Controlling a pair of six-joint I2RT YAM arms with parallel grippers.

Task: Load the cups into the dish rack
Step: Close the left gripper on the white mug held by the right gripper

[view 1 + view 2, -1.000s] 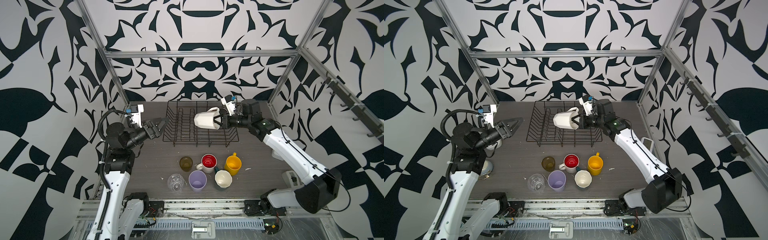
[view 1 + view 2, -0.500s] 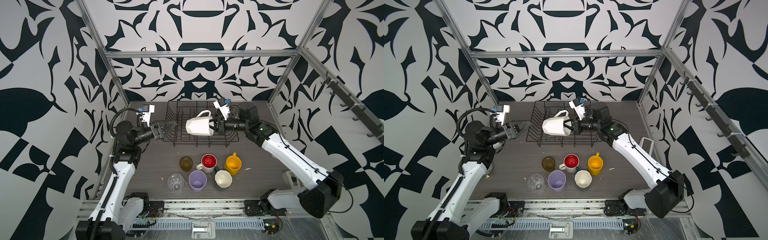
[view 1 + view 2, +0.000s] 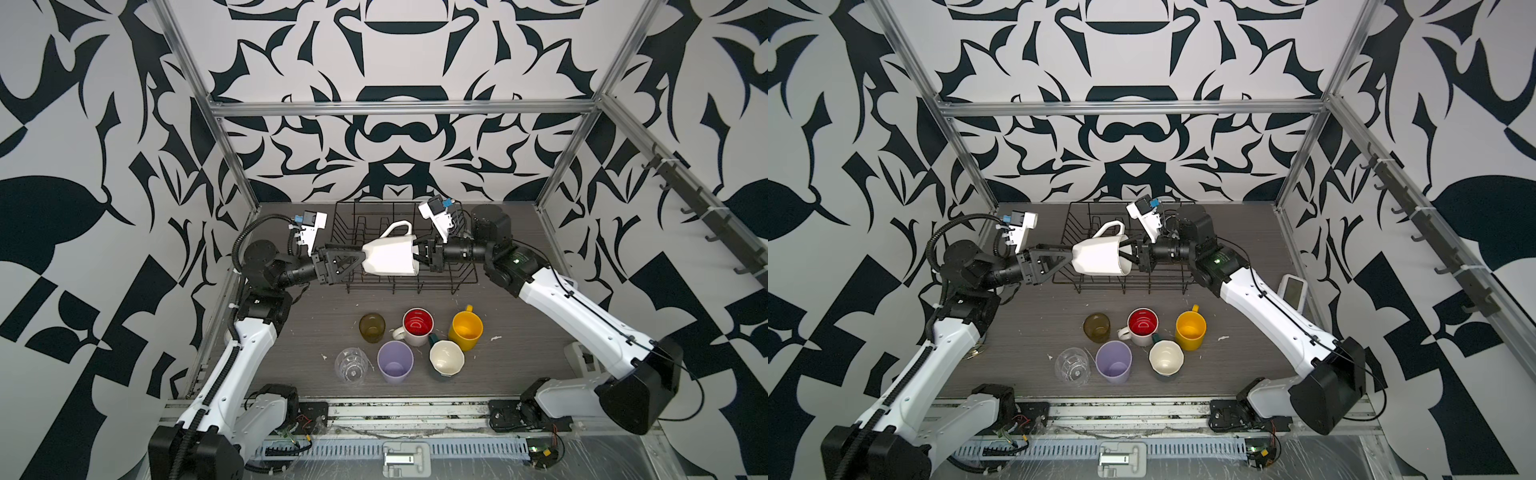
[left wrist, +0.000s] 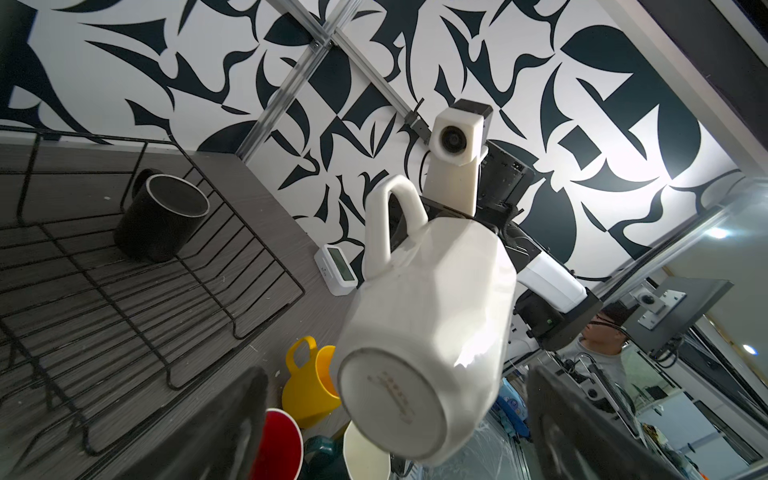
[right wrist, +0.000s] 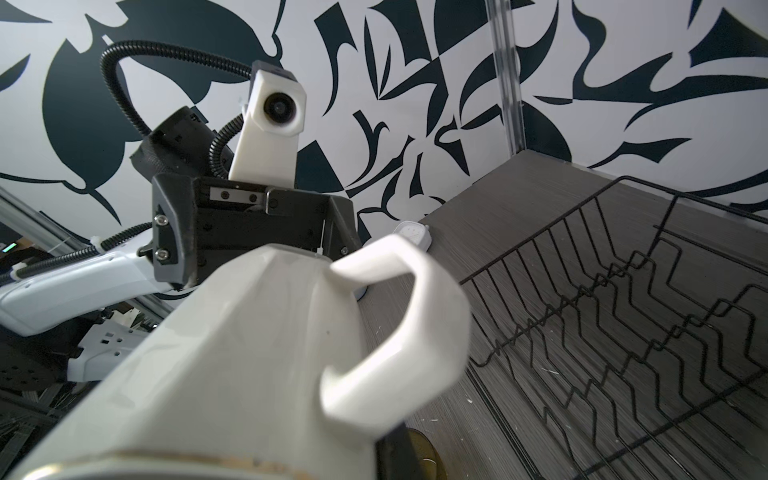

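The left hand (image 3: 360, 264) is spread wide, its fingers flanking the base of the white mug (image 3: 390, 261). The mug hangs sideways over the dish rack (image 3: 459, 279), handle up. The right hand (image 3: 420, 258) is clenched on the mug's rim. A black mug (image 4: 162, 224) stands in the rack.

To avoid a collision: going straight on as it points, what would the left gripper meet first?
The left gripper, jaws open, would probably first meet the base of the white faceted ceramic mug, held sideways by the right gripper; the gap looks small.
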